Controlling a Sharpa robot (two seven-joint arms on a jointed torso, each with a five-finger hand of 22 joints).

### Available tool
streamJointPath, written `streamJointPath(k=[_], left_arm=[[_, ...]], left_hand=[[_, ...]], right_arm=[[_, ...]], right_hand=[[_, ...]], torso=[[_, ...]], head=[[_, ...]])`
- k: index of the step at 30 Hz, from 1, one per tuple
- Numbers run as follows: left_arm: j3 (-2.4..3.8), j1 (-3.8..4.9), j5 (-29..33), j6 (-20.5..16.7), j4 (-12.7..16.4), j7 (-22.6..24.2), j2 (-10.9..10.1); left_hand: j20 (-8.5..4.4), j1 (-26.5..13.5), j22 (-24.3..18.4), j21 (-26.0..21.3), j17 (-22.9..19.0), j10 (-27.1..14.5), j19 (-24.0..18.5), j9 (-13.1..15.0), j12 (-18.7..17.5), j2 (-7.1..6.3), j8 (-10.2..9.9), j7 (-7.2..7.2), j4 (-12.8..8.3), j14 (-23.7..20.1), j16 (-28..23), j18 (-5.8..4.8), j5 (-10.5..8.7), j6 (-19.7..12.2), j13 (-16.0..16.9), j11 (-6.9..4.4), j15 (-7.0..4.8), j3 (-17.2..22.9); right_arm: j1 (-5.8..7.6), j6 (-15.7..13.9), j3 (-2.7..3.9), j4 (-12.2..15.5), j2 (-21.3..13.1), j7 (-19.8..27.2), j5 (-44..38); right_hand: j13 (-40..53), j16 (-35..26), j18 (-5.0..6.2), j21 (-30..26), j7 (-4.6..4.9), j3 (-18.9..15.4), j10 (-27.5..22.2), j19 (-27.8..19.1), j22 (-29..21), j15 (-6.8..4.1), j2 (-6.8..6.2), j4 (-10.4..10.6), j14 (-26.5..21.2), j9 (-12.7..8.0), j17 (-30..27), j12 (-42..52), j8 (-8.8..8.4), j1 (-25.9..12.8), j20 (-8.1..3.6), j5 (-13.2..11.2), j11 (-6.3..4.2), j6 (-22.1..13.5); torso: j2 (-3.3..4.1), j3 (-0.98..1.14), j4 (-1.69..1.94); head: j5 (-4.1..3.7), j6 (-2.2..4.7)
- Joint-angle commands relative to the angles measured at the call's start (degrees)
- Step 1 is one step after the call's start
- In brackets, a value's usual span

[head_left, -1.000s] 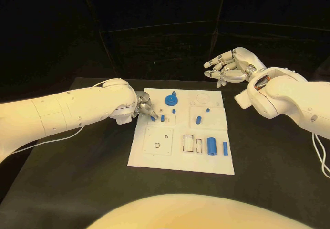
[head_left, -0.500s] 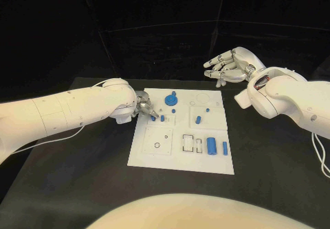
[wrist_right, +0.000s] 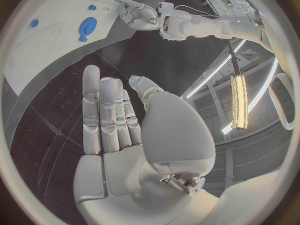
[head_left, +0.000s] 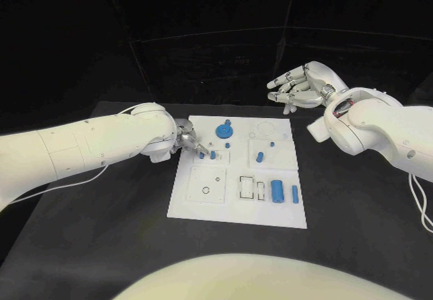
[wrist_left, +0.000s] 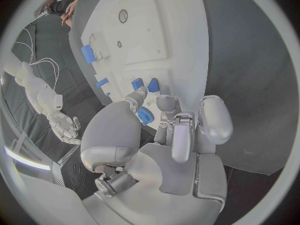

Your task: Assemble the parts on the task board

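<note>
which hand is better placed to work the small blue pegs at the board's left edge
Left. The left hand is down at the task board, its fingers right by the small blue pegs. The right hand hangs open past the board's far right corner, raised well off the table, holding nothing.

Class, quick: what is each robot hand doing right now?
Left hand: over the task board, fingertips at a small blue part; whether it grips the part cannot be told.
Right hand: open, holding nothing, raised beyond the board.
</note>
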Motion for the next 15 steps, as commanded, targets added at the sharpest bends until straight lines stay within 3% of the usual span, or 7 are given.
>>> streamJointPath(k=[1,6,8,9,13,15], left_arm=[[0.05,0.05,1.26,-3.15,0.45,1.65,-0.49],[0.09,0.06,3.6,-7.11,0.99,4.51,-1.4],[0.11,0.09,5.57,-9.47,1.12,6.86,-1.77],[0.11,0.12,6.88,-10.6,1.11,8.52,-1.91],[0.12,0.25,12.86,-13.6,0.67,17.64,-2.07],[0.12,0.31,14.65,-14.5,0.34,22.34,-1.84]], left_hand=[[0.25,0.49,-0.14,-0.41,15.08,-0.73,0.09,-0.59,-0.77,0.65,-0.95,0.33,0.52,6.05,0.39,-0.43,0.24,-0.95,-1.18,0.24,0.2,-1.45],[0.89,2.14,-1.36,-1.47,14.29,-3.26,-0.43,-2.31,-3.71,1.58,-3.39,1.4,1.35,5.86,0.03,-0.19,0.23,-2.67,-5.84,1.19,0.95,-4.17],[1.34,3.19,-3.9,-3.54,12.56,-6.42,-1.58,-3.28,-7.11,1.84,-4.85,2.21,1.54,5.42,-0.8,0.28,0.24,-4.33,-10.58,1.92,1.49,-5.2],[1.68,3.84,-6.72,-5.85,10.57,-7.49,-2.89,-3.78,-7.88,1.97,-5.56,2.74,1.59,4.88,-1.82,0.78,0.4,-5.22,-11.01,2.36,1.85,-5.66],[3.3,7.63,-23.68,-20.94,-2.29,-13.63,-11.15,-5.71,-11.89,2.81,-7.22,4.79,1.54,0.35,-9.85,3.97,0.32,-8.41,-13.59,4.43,3.8,-7.31],[4.18,10.17,-28.74,-26.66,-13.12,-17.46,-14.67,-6.61,-14.38,3.19,-7.75,5.71,0.81,-4.84,-17.75,4.55,0.41,-9.51,-15.26,5.37,4.52,-7.52]], right_arm=[[0.11,0.31,0.04,0.03,-0.01,0.36,0.17],[0.11,0.3,0.04,-0.04,0.0,0.37,0.17],[0.11,0.3,0.04,-0.09,0.02,0.37,0.17],[0.11,0.3,0.04,-0.11,0.03,0.36,0.17],[0.11,0.28,0.04,-0.17,0.04,0.34,0.17],[0.11,0.27,0.04,-0.2,0.03,0.32,0.17]], right_hand=[[-0.05,-0.24,0.28,-0.38,0.02,0.25,-0.32,0.24,-0.09,-0.05,-0.39,0.09,-0.37,-0.01,0.02,-0.06,-0.22,-0.09,0.0,0.1,0.03,-0.37],[-0.07,-0.27,0.28,-0.4,0.03,0.24,-0.32,0.25,-0.1,-0.04,-0.4,0.14,-0.37,-0.01,0.02,-0.05,-0.22,-0.16,0.01,0.1,0.04,-0.38],[-0.09,-0.27,0.27,-0.41,0.04,0.24,-0.33,0.25,-0.11,-0.03,-0.4,0.2,-0.37,-0.01,0.03,-0.04,-0.23,-0.23,0.02,0.11,0.05,-0.4],[-0.09,-0.27,0.27,-0.41,0.04,0.24,-0.33,0.25,-0.11,-0.03,-0.4,0.2,-0.37,-0.01,0.03,-0.04,-0.23,-0.23,0.02,0.11,0.05,-0.4],[-0.1,-0.26,0.27,-0.43,0.04,0.24,-0.33,0.26,-0.12,-0.03,-0.4,0.25,-0.37,-0.01,0.06,-0.03,-0.23,-0.3,0.02,0.11,0.06,-0.41],[-0.1,-0.26,0.27,-0.43,0.04,0.24,-0.33,0.26,-0.12,-0.03,-0.4,0.25,-0.37,-0.01,0.06,-0.03,-0.23,-0.3,0.02,0.11,0.06,-0.41]], torso=[[-0.02,-0.02,0.03],[-0.04,0.01,0.07],[-0.05,0.01,0.02],[-0.05,0.02,0.01],[0.01,0.04,-0.01],[0.01,0.05,-0.04]], head=[[-0.04,0.0],[-0.02,0.1],[-0.01,0.16],[0.0,0.17],[-0.06,0.34],[-0.11,0.41]])
